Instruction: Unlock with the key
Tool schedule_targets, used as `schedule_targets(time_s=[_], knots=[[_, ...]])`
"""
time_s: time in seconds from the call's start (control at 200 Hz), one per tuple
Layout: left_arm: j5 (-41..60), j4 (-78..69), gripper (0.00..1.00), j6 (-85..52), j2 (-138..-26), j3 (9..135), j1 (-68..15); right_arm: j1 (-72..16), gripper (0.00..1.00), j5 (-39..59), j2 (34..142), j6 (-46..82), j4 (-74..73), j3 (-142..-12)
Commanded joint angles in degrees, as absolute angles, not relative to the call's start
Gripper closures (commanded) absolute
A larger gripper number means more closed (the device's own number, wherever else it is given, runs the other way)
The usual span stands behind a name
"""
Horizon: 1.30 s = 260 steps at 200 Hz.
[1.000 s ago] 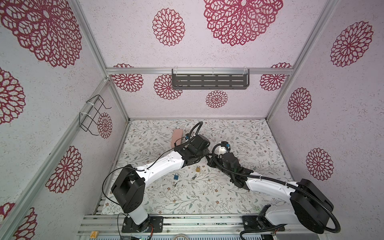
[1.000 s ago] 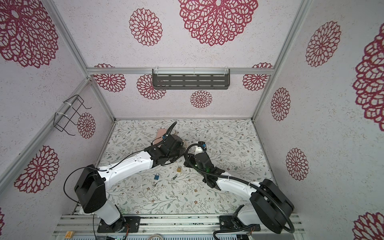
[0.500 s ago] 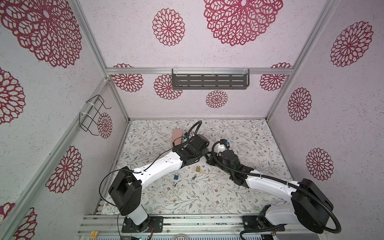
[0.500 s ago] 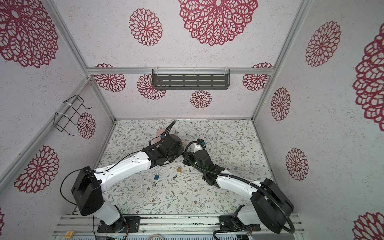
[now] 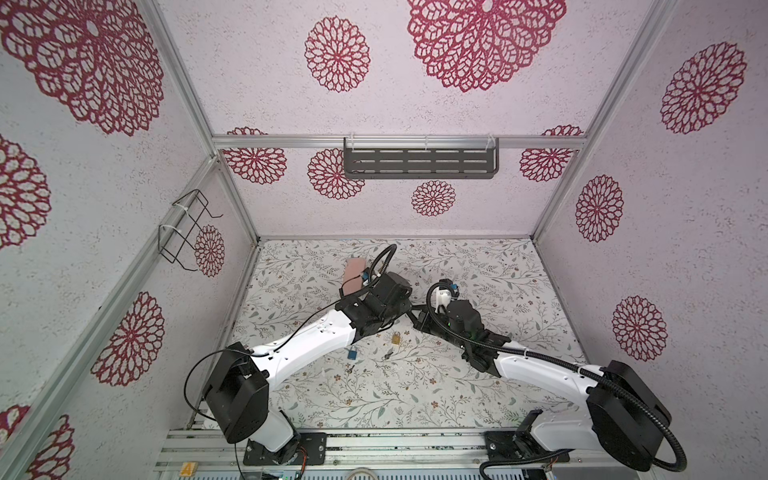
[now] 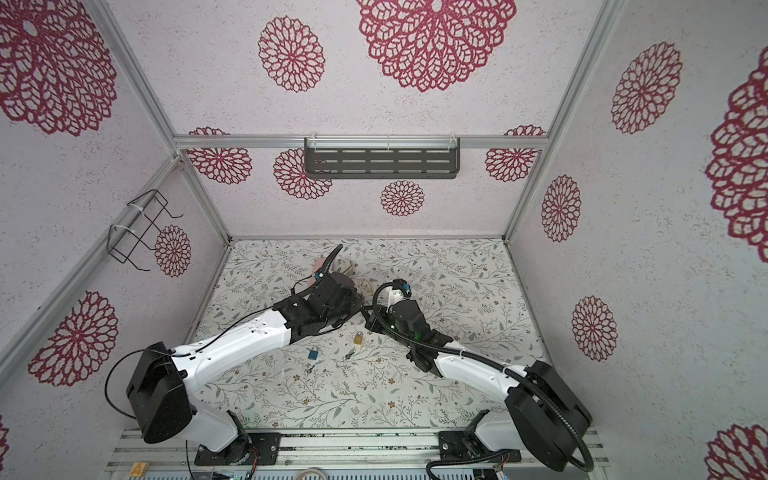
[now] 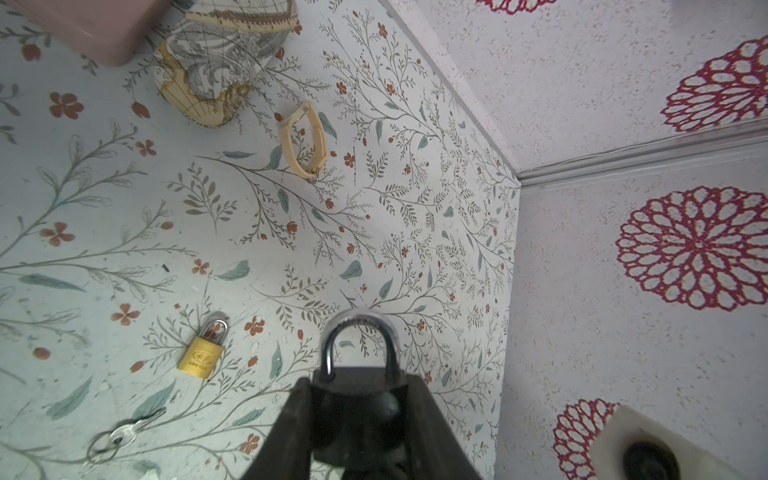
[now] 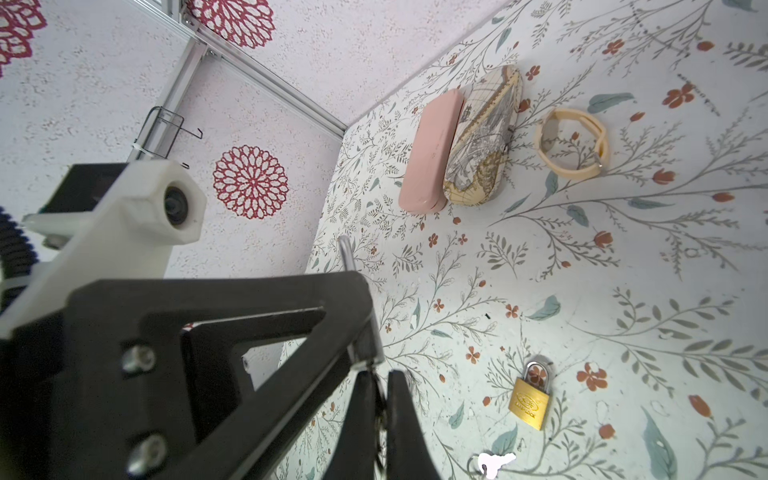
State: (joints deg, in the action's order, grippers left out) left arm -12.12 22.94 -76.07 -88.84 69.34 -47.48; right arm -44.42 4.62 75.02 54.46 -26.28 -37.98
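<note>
Floral worktop (image 7: 124,249) lies below the black padlock (image 7: 357,386), which the left pincer (image 5: 409,309) grasps clear of it. At its base the right pincer (image 8: 379,374) is clenched on the key (image 8: 375,347). Any slight misalignment could jam the blade or twist the padlock loose.

The desk (image 7: 124,187) is showing a pale leafy floral print; the brass padlock (image 7: 201,357) is gleaming gold, the black padlock (image 7: 357,388) silver-shackled, the glasses case (image 8: 432,153) pink.
</note>
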Motion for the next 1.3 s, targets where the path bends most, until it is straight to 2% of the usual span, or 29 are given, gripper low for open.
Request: schedule_targets(time_s=[0.0, 0.28, 0.58, 0.805, 1.036, 1.096, 1.171, 1.266, 1.296], knots=[[-7.2, 21.5, 1.0, -75.5, -88.0, 68.2, -47.7, -43.7, 1.0, 8.1, 71.6, 56.5, -35.3, -38.3], [-1.9, 8.5, 1.0, -80.8, -84.4, 60.1, -46.2, -42.5, 1.0, 10.9, 72.4, 66.9, -45.6, -34.9], [-4.9, 5.1, 1.0, -80.5, -81.6, 57.6, -45.4, -42.9, 1.0, 8.2, 71.9, 73.8, -50.4, -32.1], [-6.3, 1.0, 1.0, -80.5, -79.0, 55.4, -45.4, -43.3, 1.0, 8.3, 72.3, 73.6, -49.5, -33.4], [-9.4, 10.5, 1.0, -74.4, -79.1, 59.8, -45.2, -43.6, 1.0, 4.2, 69.2, 64.7, -36.0, -35.9], [-10.4, 11.5, 1.0, -71.9, -79.1, 60.4, -45.1, -43.6, 0.94, 3.1, 68.3, 63.0, -34.3, -35.5], [-12.3, 13.1, 1.0, -68.5, -78.9, 60.9, -44.8, -43.6, 0.79, 2.1, 67.6, 59.9, -30.7, -36.1], [-13.3, 13.1, 1.0, -61.3, -78.2, 61.0, -44.1, -43.6, 0.68, 0.6, 66.0, 55.5, -25.7, -37.1], [-13.1, 12.4, 1.0, -58.4, -77.8, 60.6, -43.9, -43.6, 0.59, 0.0, 65.1, 53.7, -22.8, -37.7]])
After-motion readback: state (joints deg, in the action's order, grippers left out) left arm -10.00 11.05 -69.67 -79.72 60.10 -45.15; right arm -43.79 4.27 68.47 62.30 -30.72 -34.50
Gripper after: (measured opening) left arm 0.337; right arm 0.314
